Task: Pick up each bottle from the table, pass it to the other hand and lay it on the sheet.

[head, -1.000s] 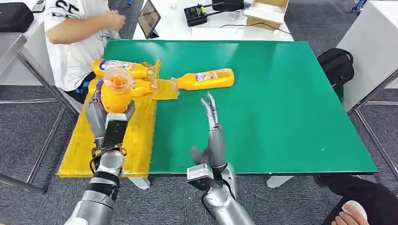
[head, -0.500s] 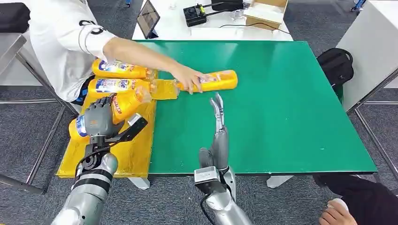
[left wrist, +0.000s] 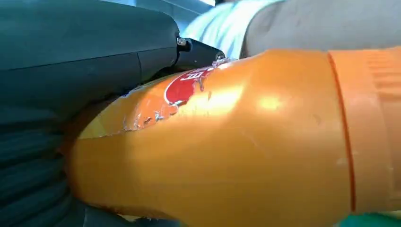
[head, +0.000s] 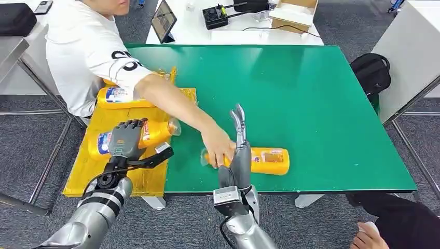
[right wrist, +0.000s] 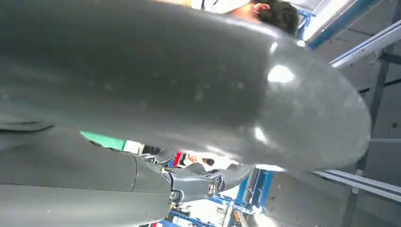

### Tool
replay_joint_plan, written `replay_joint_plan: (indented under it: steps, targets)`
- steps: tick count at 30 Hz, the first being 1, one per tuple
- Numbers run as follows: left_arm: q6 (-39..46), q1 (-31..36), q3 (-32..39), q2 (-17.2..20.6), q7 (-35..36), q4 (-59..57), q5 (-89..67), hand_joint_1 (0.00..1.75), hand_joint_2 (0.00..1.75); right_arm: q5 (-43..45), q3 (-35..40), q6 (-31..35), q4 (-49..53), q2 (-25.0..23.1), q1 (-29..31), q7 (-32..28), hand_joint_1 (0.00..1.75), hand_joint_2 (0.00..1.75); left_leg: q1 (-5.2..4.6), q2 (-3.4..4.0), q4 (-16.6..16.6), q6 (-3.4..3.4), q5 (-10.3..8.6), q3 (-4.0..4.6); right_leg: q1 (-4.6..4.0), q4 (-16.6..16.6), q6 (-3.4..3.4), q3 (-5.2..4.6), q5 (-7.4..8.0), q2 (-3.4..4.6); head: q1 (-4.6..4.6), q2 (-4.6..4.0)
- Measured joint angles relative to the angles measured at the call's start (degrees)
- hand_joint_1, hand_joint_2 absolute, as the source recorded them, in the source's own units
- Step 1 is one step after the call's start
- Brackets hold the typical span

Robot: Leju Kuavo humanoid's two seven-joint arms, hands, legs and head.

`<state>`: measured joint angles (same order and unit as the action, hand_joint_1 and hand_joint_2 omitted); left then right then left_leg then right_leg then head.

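Head view: left hand (head: 124,139) wrapped around a bottle (head: 155,131) lying on the yellow sheet (head: 150,176); right hand (head: 239,150) upright, fingers straight and together, empty. Left wrist view adds bottle's (left wrist: 227,156) glossy orange plastic, peeling red label

I see the green-topped desk (head: 321,104). A yellow sheet (head: 150,171) covers its left end, draped over the edge. One orange bottle (head: 264,161) lies on its side on bare green near the front edge, a person's hand (head: 218,148) resting on its neck end.
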<state>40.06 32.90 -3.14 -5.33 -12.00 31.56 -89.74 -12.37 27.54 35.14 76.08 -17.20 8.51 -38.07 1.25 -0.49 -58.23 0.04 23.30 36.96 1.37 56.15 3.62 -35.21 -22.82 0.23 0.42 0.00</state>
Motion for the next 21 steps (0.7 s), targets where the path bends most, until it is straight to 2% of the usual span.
replay_joint_plan:
  steps: [1, 2, 3, 8, 9, 16, 21]
  targets:
    - [0.0, 0.3, -0.7, 0.2, -0.1, -1.3, 0.5, 1.75, 1.75, 0.0, 0.0, -0.1, 0.0, 0.0, 0.0, 0.0, 0.00, 0.00, 0.00, 0.00, 0.0, 0.00, 0.00, 0.00, 0.00, 0.0, 0.00, 0.00, 0.00, 0.00, 0.00, 0.00]
    - [0.0, 0.5, -1.0, 0.3, -0.4, -2.3, 0.8, 0.33, 1.75, -0.1, 0.1, -0.3, -0.1, 0.0, 0.0, 0.0, 0.00, 0.00, 0.00, 0.00, 0.0, 0.00, 0.00, 0.00, 0.00, 0.0, 0.00, 0.00, 0.00, 0.00, 0.00, 0.00]
    - [0.0, 0.6, -1.1, 0.4, -0.7, -3.3, 1.0, 0.00, 1.75, -0.2, 0.1, -0.5, -0.2, 0.0, 0.1, 0.0, 0.00, 0.00, 0.00, 0.00, 0.0, 0.00, 0.00, 0.00, 0.00, 0.0, 0.00, 0.00, 0.00, 0.00, 0.00, 0.00]
    - [-1.8, 1.9, -0.6, 0.4, -4.2, -8.5, 6.2, 0.00, 1.75, -0.3, 0.2, -1.0, -0.6, 0.0, 0.2, 0.0, 0.00, 0.00, 0.00, -0.01, 0.0, 0.00, 0.00, 0.01, 0.01, 0.0, 0.00, 0.01, 0.00, 0.00, 0.00, 0.00]
    - [-2.2, 2.2, -0.2, 0.4, -4.9, -8.9, 7.2, 0.00, 0.00, -0.3, 0.2, -1.2, -0.8, 0.0, 0.2, 0.0, 0.00, 0.00, 0.00, -0.02, 0.0, 0.00, 0.00, 0.01, 0.01, 0.0, 0.00, 0.01, 0.00, -0.01, 0.00, 0.00]
    - [-10.1, 4.1, 5.5, 0.2, -10.8, -11.3, 16.4, 0.00, 0.00, -1.3, 0.1, -3.1, -2.1, 0.0, 0.3, 0.0, 0.00, 0.00, 0.00, -0.05, 0.0, 0.00, -0.01, -0.06, 0.00, 0.0, -0.01, 0.09, 0.00, -0.02, 0.00, 0.00]
    - [-11.4, 4.8, 8.2, -0.3, -12.0, -11.7, 17.9, 0.00, 0.00, -1.4, 0.0, -3.2, -2.8, -0.1, 0.3, 0.0, 0.00, 0.00, 0.00, -0.04, 0.0, -0.01, -0.02, -0.13, 0.00, 0.0, -0.01, 0.17, 0.01, -0.01, 0.00, 0.00]
